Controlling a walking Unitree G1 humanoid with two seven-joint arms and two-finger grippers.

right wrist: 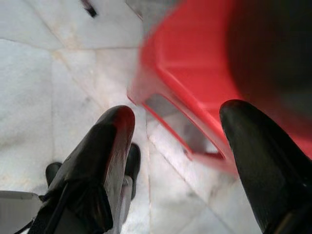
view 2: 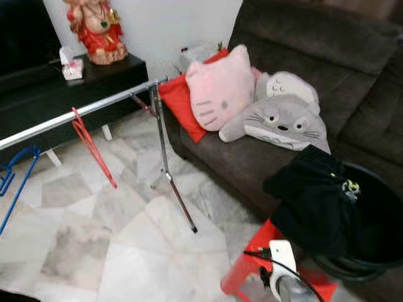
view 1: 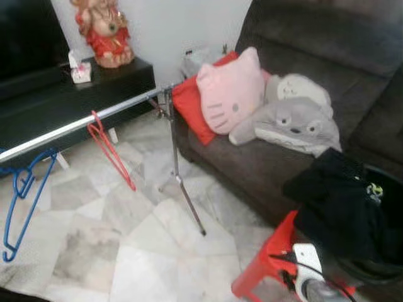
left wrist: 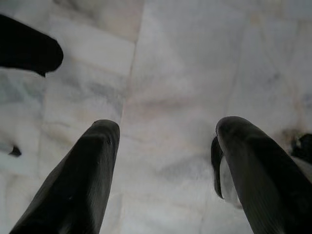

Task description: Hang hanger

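Observation:
A silver clothes rail (view 1: 119, 109) on a tripod stand (view 1: 181, 182) crosses the left of the room. A red hanger (view 1: 110, 151) hangs from its middle, and a blue hanger (view 1: 22, 192) hangs further left. My left gripper (left wrist: 163, 141) is open over bare marble floor, holding nothing. My right gripper (right wrist: 178, 126) is open too, hanging just above a red plastic stool (right wrist: 195, 83) with nothing between its fingers. The right arm's wrist (view 1: 312, 280) shows at the lower right, beside the stool (view 1: 267, 264).
A dark sofa (view 1: 302, 75) holds a pink cat cushion (view 1: 232, 91), a red cushion (view 1: 189, 104) and a grey plush (view 1: 296, 116). Black clothing (view 1: 337, 201) lies over a dark basket (view 1: 384, 220) at right. A low black cabinet (view 1: 69, 104) with a figurine (view 1: 104, 31) stands behind the rail.

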